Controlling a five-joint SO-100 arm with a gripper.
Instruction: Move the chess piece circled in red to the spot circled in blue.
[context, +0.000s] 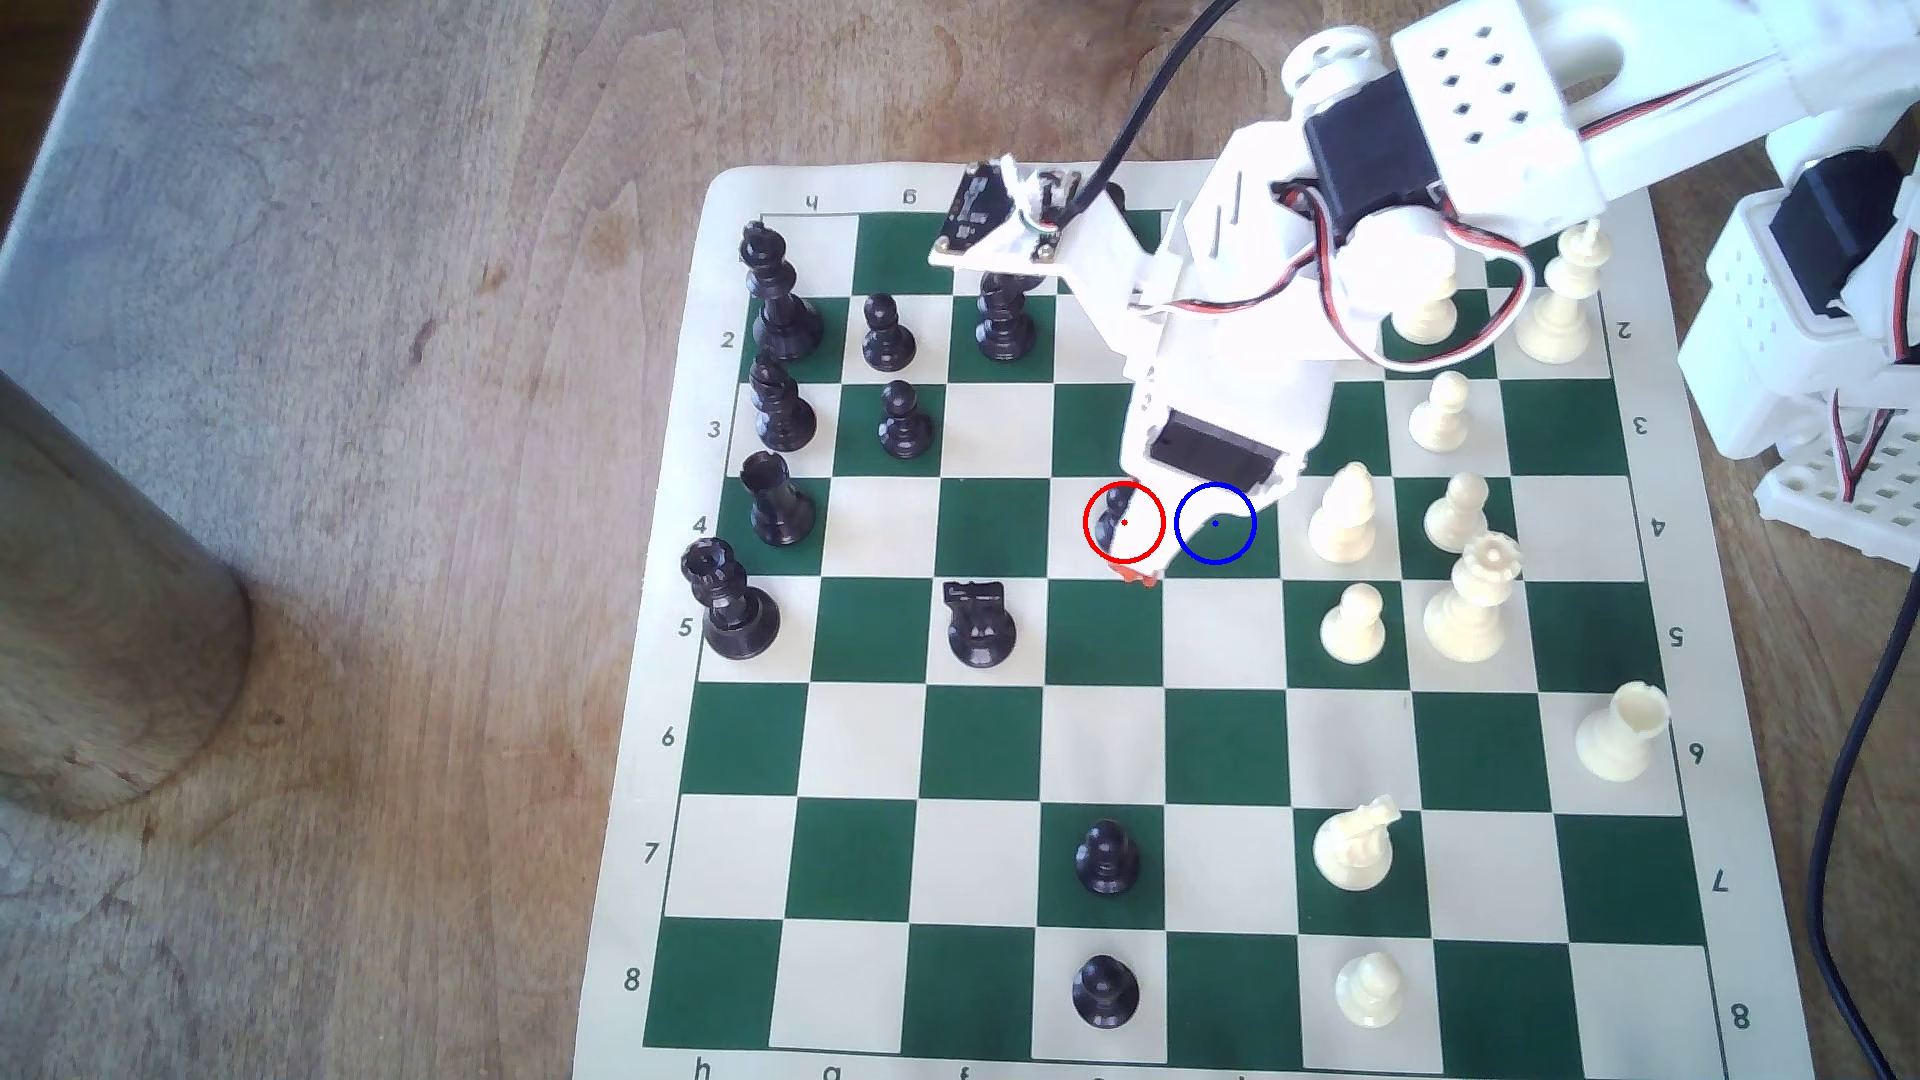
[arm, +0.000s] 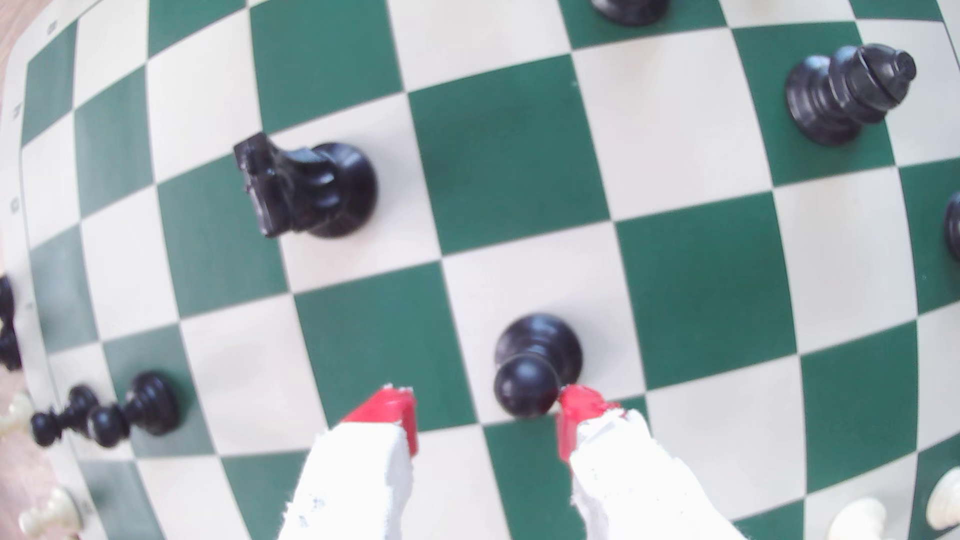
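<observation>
The red-ringed black pawn (context: 1114, 514) stands upright on a cream square at the middle of the green-and-cream chessboard (context: 862, 644). My white gripper (context: 1135, 566) hangs right over it, hiding most of it in the exterior view. In the wrist view the pawn (arm: 535, 363) stands between my red-tipped fingers (arm: 389, 415), its ball head close against one red pad (arm: 576, 415) and a wide gap to the other. The gripper (arm: 488, 402) is open. The blue-ringed dark green square (context: 1224, 542) lies one square toward the exterior view's right, partly under the gripper body.
A black knight (context: 979, 623) stands one rank below and toward the exterior view's left. White pawns (context: 1342, 514) stand just right of the blue ring. Black pieces (context: 779, 415) line the board's left side. A wooden post (context: 104, 623) stands off the board.
</observation>
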